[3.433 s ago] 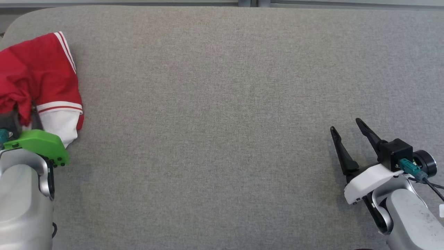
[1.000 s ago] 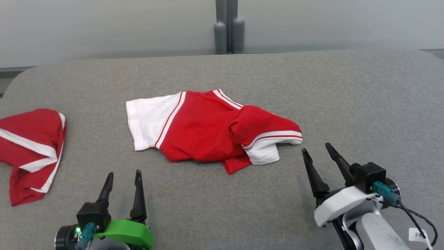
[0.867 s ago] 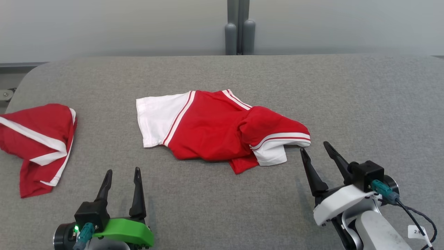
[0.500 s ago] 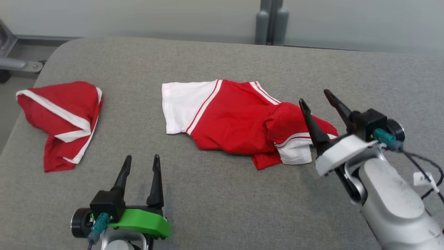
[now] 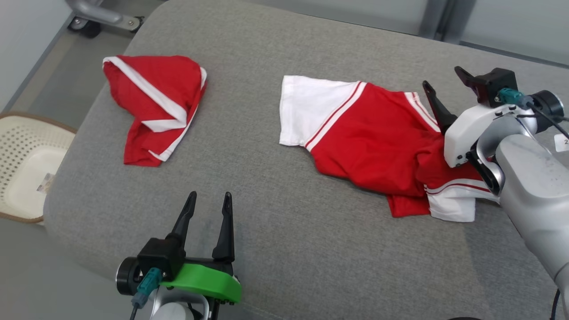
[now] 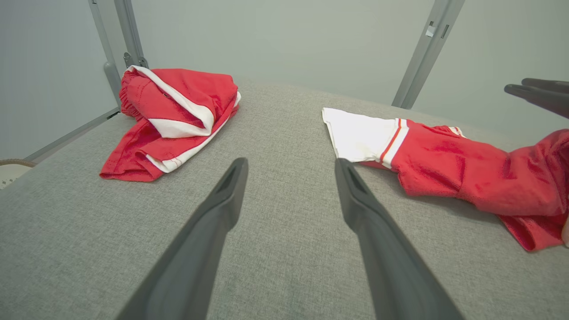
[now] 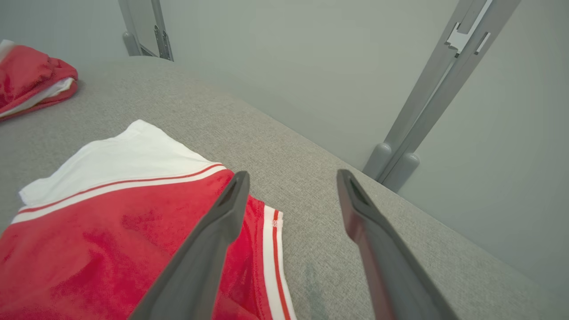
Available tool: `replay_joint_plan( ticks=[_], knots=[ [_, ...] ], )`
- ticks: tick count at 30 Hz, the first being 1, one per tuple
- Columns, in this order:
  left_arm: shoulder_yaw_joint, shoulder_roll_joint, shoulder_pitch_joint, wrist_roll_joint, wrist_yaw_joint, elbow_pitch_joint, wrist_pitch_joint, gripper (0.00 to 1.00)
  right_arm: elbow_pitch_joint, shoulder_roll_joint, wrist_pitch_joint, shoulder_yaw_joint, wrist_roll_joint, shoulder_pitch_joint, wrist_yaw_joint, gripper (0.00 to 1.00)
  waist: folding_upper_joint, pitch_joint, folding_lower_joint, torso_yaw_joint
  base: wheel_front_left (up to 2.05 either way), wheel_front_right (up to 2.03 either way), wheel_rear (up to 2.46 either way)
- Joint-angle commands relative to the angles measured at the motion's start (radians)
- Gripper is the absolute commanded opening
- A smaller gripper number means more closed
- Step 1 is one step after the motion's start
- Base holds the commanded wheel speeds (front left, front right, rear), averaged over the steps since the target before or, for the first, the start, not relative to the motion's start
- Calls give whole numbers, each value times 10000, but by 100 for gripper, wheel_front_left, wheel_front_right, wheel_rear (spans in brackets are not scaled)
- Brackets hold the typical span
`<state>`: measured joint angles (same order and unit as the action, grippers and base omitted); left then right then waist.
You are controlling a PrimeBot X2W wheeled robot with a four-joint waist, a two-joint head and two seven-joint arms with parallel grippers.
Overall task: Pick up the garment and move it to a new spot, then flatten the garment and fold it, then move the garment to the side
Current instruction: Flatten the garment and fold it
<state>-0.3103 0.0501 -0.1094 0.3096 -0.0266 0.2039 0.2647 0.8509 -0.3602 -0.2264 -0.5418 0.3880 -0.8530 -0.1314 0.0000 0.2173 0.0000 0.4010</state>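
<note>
red garment (image 5: 369, 146) under spread r pincer (image 5: 442, 76); l pincer (image 5: 210, 195) spread; 2nd garment (image 5: 155, 102), basket (image 5: 20, 146) left.

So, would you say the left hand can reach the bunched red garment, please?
Probably yes: the left hand is open, and bare grey table lies between it and the bunched red garment.
</note>
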Motion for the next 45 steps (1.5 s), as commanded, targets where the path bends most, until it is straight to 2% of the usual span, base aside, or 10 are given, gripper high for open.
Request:
replay_joint_plan(
  ticks=[1, 16, 17, 18, 29, 37, 40, 41, 42, 45],
  knots=[
    [-67, 9, -138, 83, -49, -52, -3, 100, 404, -147, 250, -252, 181, -237, 14, 100, 0, 751, 0, 1035, 0, 0, 0],
    [-338, 9, -339, 478, -297, -359, -4, 100, 2376, -535, 2003, -2156, 1820, -860, 14, 96, 0, 1496, 0, 1677, 0, 0, 0],
    [-344, 9, -359, 488, -315, -363, -4, 100, 2408, -556, 1971, -2238, 1890, -892, 14, 39, 0, 1534, 0, 1670, 0, 0, 0],
    [-353, 9, -386, 494, -339, -371, -4, 100, 2436, -597, 1819, -2235, 1975, -965, 15, 0, 0, 1557, 0, 1657, 0, 0, 0],
    [-263, 13, -477, 406, -311, -418, -4, 100, 4065, -1529, -345, -578, 1897, -2670, 15, 0, 0, 1524, 0, 1154, 0, 0, 0],
    [-134, 13, -575, 159, -143, -292, -2, 100, 4400, -2933, -389, 2372, 727, -1803, 17, 0, 0, 1128, 0, 340, 0, 0, 0],
    [-133, 15, -651, 59, -60, -213, -4, 100, 4407, -3034, -388, 3503, 190, -1186, 15, 1, 0, 1030, 0, 42, 0, 0, 0],
    [-131, 16, -679, 19, -34, -192, -4, 100, 4396, -3108, -390, 3897, -39, -1133, 15, 36, 0, 1007, 0, -58, 0, 0, 0],
    [-137, 15, -701, -7, -13, -160, -4, 100, 4388, -3078, -390, 4251, -290, -1038, 15, 94, 0, 976, 0, -151, 0, 0, 0],
    [-127, 16, -718, -71, 19, -81, -4, 100, 4051, -2722, -389, 5243, -1055, -686, 14, 100, 0, 845, 0, -445, 0, 0, 0]
  ],
)
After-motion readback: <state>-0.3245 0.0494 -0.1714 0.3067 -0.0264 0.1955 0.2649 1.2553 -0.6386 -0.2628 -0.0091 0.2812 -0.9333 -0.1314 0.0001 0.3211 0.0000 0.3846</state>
